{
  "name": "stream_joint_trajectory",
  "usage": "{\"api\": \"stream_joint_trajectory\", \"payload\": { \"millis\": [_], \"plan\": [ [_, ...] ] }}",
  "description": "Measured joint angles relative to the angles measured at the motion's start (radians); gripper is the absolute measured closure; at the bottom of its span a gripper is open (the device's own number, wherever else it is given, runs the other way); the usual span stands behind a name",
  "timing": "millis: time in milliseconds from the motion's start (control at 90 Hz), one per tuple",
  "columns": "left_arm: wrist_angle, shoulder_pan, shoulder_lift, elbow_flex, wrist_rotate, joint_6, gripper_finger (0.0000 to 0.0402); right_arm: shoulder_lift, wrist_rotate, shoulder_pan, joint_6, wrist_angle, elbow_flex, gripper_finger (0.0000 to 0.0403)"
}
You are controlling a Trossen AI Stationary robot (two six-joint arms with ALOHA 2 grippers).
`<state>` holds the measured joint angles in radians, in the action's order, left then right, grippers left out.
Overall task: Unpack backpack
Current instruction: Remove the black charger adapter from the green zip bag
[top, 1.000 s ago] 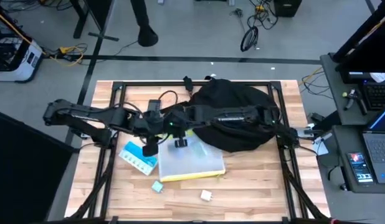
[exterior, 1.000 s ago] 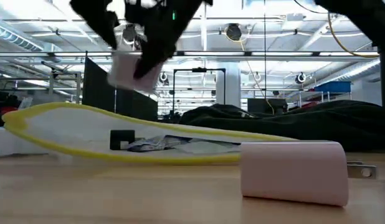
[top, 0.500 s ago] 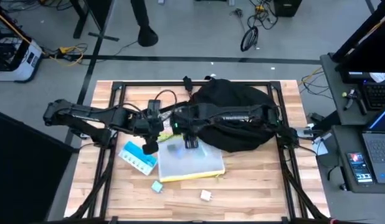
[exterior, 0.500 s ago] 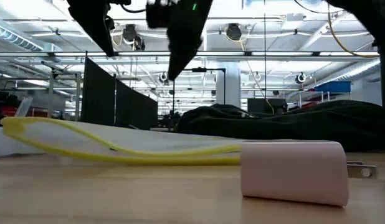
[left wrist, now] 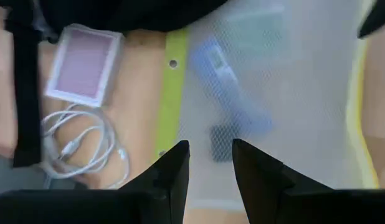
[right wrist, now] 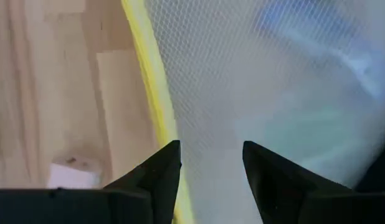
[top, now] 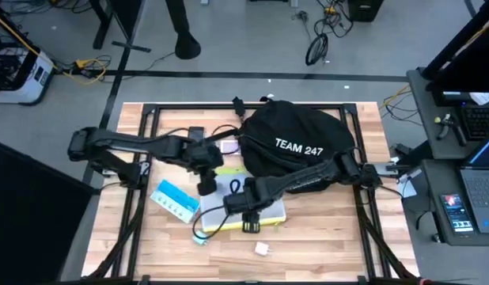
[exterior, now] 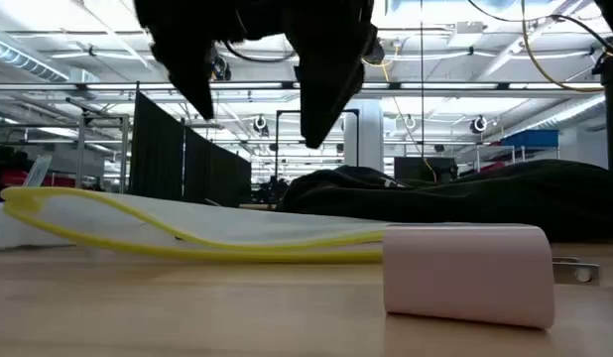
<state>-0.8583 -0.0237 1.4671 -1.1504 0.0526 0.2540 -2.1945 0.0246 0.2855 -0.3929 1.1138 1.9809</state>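
i saw the backpack (top: 298,146) lying in the upper middle of the high view, its "team 247" lettering facing up, on the wooden surface (top: 324,233). just below and left of it lay the yellow-edged mesh pouch (top: 264,212). my left gripper (top: 206,187) hovered at the pouch's left edge, fingers (left wrist: 174,171) parted a little and holding nothing. my right gripper (top: 251,224) hung over the pouch's lower edge, its fingers (right wrist: 164,168) also apart and empty. left of the pouch sat a blue box (top: 176,199). a white charger block (top: 262,249) lay near the bottom centre. in the left wrist view a pink card box (left wrist: 85,65) and a coiled white cable (left wrist: 80,146) rested beside the pouch.
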Motion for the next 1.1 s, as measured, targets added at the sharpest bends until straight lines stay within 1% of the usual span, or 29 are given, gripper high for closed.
{"api": "stream_joint_trajectory", "payload": {
  "millis": [111, 189, 233, 356, 467, 511, 567, 667, 733, 789, 856, 978, 1100],
  "plan": [
    [-0.011, 0.010, 0.116, 0.000, -0.004, -0.031, 0.0295, 0.044, 0.004, 0.040, -0.088, -0.077, -0.082, 0.0243],
    [0.002, 0.012, 0.180, 0.014, 0.000, -0.061, 0.0295, 0.069, 0.027, 0.071, -0.148, -0.162, -0.158, 0.0243],
    [0.046, 0.012, 0.210, 0.030, 0.000, -0.082, 0.0295, 0.088, 0.050, 0.090, -0.179, -0.221, -0.207, 0.0243],
    [0.142, 0.021, 0.256, 0.090, 0.001, -0.080, 0.0295, 0.152, 0.093, 0.141, -0.284, -0.369, -0.344, 0.0243],
    [0.200, 0.032, 0.260, 0.141, 0.014, -0.054, 0.0295, 0.198, 0.140, 0.195, -0.399, -0.498, -0.470, 0.0243],
    [0.226, 0.035, 0.260, 0.155, 0.009, -0.053, 0.0295, 0.217, 0.175, 0.220, -0.444, -0.560, -0.520, 0.0243],
    [0.241, 0.036, 0.260, 0.169, -0.034, -0.052, 0.0295, 0.231, 0.215, 0.246, -0.500, -0.609, -0.571, 0.0243],
    [0.314, 0.019, 0.260, 0.199, -0.153, -0.043, 0.0295, 0.234, 0.282, 0.281, -0.595, -0.688, -0.642, 0.0243],
    [0.380, -0.008, 0.264, 0.216, -0.213, -0.025, 0.0295, 0.235, 0.336, 0.292, -0.636, -0.702, -0.669, 0.0243],
    [0.397, -0.030, 0.266, 0.220, -0.218, -0.024, 0.0295, 0.239, 0.368, 0.292, -0.657, -0.726, -0.677, 0.0243],
    [0.405, -0.047, 0.266, 0.222, -0.221, -0.024, 0.0295, 0.241, 0.381, 0.286, -0.662, -0.724, -0.681, 0.0243],
    [0.416, -0.055, 0.267, 0.222, -0.221, -0.002, 0.0295, 0.238, 0.340, 0.282, -0.670, -0.722, -0.681, 0.0243],
    [0.418, -0.052, 0.267, 0.222, -0.222, 0.031, 0.0295, 0.254, 0.270, 0.300, -0.773, -0.732, -0.682, 0.0243]
  ]
}}
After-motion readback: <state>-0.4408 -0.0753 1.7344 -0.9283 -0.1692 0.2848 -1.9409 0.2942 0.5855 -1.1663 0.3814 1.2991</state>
